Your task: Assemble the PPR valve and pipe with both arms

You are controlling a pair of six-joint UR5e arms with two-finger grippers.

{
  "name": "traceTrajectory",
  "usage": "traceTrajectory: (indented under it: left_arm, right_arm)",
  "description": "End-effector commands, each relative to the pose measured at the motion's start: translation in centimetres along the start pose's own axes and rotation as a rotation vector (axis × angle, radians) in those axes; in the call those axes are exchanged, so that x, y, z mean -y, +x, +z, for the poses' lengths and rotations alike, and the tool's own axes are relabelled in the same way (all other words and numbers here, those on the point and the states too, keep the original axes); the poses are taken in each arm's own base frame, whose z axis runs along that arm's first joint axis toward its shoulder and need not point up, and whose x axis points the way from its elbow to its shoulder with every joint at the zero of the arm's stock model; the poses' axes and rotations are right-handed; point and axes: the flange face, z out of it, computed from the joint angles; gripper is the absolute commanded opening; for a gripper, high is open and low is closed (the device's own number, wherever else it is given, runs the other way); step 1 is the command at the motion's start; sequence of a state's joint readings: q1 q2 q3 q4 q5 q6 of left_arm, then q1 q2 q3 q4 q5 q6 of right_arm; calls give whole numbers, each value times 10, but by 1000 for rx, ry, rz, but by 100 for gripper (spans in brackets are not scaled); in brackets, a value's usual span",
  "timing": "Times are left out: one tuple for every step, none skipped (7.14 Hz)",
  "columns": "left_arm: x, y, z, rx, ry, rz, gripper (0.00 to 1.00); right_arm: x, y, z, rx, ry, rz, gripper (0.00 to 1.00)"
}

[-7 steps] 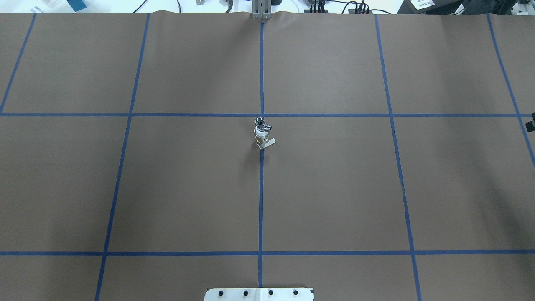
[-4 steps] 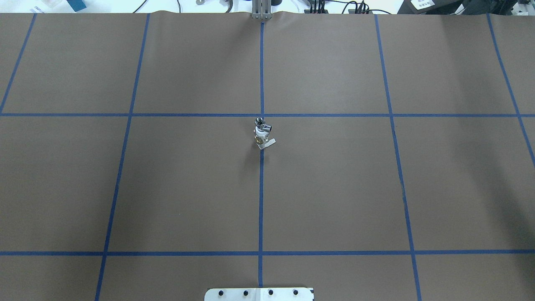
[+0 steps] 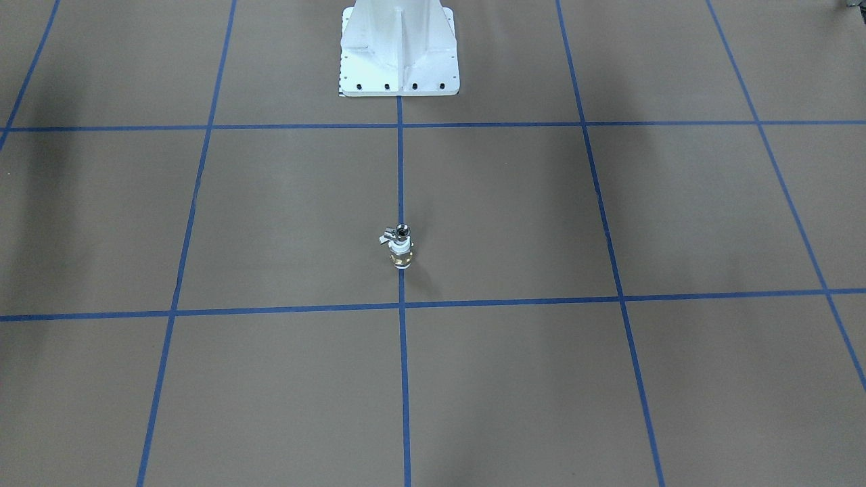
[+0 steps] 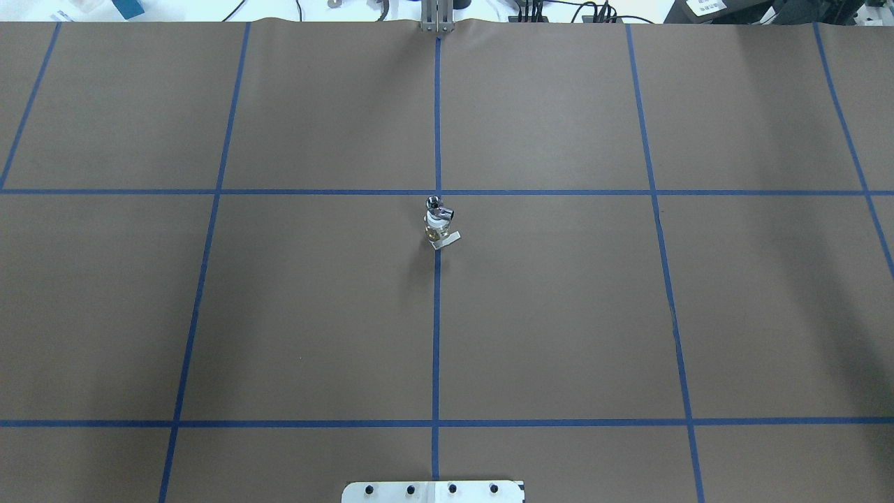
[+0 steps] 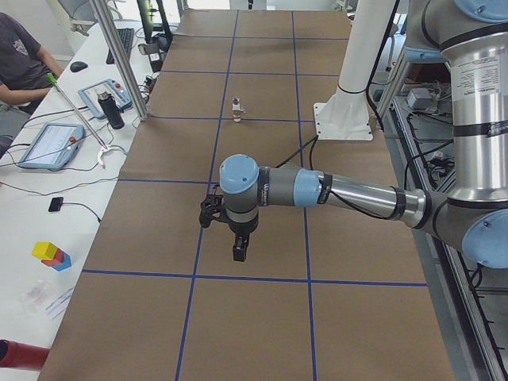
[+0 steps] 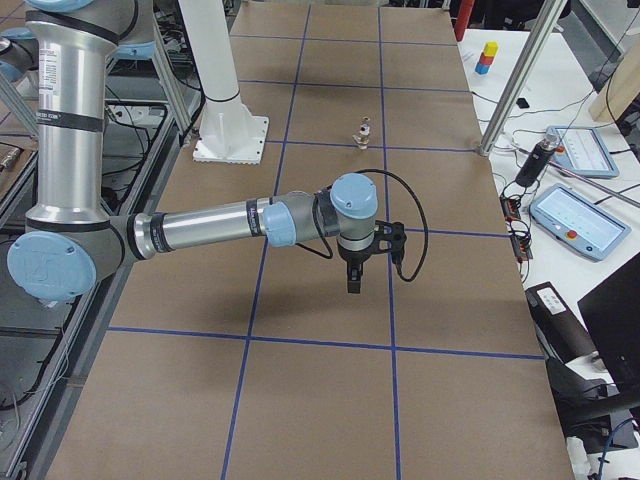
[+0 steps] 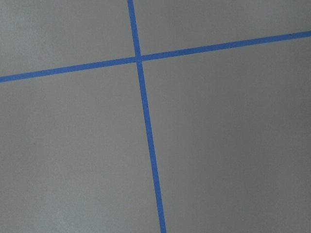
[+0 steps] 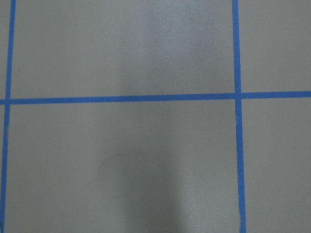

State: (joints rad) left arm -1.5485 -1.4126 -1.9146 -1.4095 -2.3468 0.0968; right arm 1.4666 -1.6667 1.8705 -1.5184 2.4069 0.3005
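The PPR valve [image 4: 436,234], white with a brass middle and a pale lever, stands upright near the table's centre. The shiny silver pipe [image 4: 434,205] sits on its top end, joined to it. Both also show in the front-facing view, the valve [image 3: 401,257] below the pipe [image 3: 400,232]. My left gripper [image 5: 238,252] hangs over bare table far from them, seen only in the left side view. My right gripper [image 6: 355,283] shows only in the right side view, also far off. I cannot tell whether either is open or shut. Both wrist views show only brown paper and blue tape.
The white pedestal base [image 3: 399,47] stands at the robot's side of the table. Blue tape lines grid the brown cover. A side bench holds tablets [image 5: 48,144] and a bottle [image 5: 112,109], with an operator [image 5: 20,63] seated there. The right side view shows the same bench.
A black gripper tip at the overhead view's right edge one second ago has left that view. The valve and pipe have not moved.
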Motion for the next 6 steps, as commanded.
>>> traceTrajectory:
  left_arm:
    - [0,-6,7,-1,-13,-15,100]
    - [0,-9,10,-1,-12,-27,100]
    - [1,-12,12,-1,-8,-24,100]
    - [1,-13,14,0,-1,-16,100]
    - [1,-14,14,0,5,-12,100]
    - [1,-12,12,1,9,-7,100]
  right_arm:
    - [2,-7,8,-9,-23,-7,100]
    - [2,-8,11,-28,-24,-15,100]
    - [2,-8,12,-51,-20,-21,100]
    - [3,-11,15,-52,-25,-32,100]
    - [3,-8,15,-54,-29,-85,100]
    - [1,0,10,-65,-48,-79,100]
